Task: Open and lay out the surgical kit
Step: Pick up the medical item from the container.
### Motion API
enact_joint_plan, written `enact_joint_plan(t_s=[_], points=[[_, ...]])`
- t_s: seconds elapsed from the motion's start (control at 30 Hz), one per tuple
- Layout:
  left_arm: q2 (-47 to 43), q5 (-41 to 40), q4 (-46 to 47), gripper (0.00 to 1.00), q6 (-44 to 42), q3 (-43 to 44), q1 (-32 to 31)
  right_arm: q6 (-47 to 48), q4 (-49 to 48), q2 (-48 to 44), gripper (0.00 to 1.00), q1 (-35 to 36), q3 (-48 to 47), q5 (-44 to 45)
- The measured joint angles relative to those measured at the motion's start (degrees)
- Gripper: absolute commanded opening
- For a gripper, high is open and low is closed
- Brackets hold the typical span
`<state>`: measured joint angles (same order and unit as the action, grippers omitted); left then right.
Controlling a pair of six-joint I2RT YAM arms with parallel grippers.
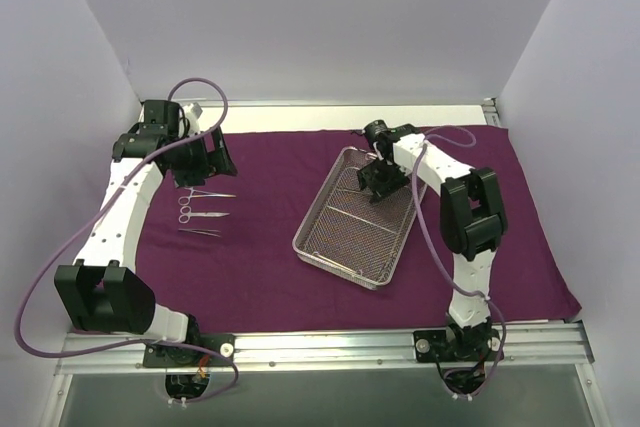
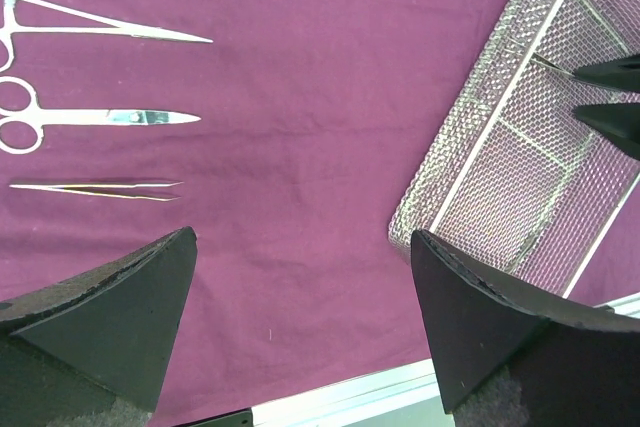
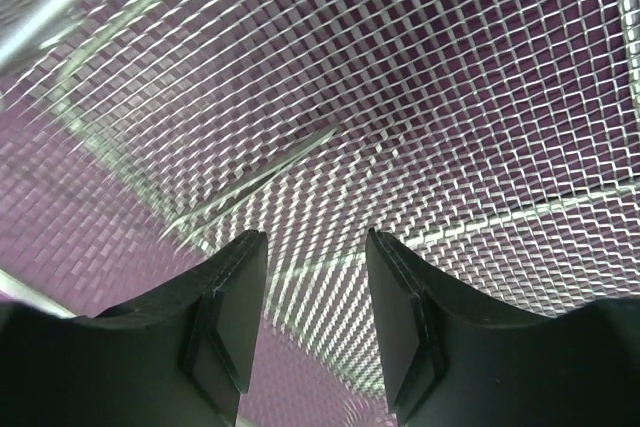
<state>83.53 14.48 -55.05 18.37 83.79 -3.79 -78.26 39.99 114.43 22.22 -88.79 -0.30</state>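
Observation:
The dark purple cloth wrap [image 1: 270,257] lies spread flat over the table. The silver wire-mesh tray [image 1: 322,247] sits on it at the middle, slightly skewed. Three thin metal instruments [image 1: 203,212] lie in a row on the cloth to its left: a clamp [image 2: 110,27], scissors [image 2: 110,118] and tweezers [image 2: 95,188]. My left gripper [image 1: 205,159] hovers just behind them, open and empty, its fingers [image 2: 130,307] wide apart. My right gripper [image 1: 376,190] reaches down into the tray's far end, jaws partly apart with nothing between them. A slim silver instrument [image 3: 262,179] lies on the mesh just ahead of its fingertips [image 3: 240,277].
Bare purple cloth [image 2: 300,147] stretches between the laid-out instruments and the tray [image 2: 500,157]. White walls enclose the table on three sides. An aluminium rail [image 1: 330,347] runs along the near edge by the arm bases.

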Motion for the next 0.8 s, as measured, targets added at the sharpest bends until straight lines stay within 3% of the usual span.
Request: enact_joint_plan(t_s=[0.8], points=[[1.33,2.23,0.11,0.97,-0.09,0.92,-3.41,-5.62,-1.40,7.41,0.39,-1.66,-4.11,1.09]])
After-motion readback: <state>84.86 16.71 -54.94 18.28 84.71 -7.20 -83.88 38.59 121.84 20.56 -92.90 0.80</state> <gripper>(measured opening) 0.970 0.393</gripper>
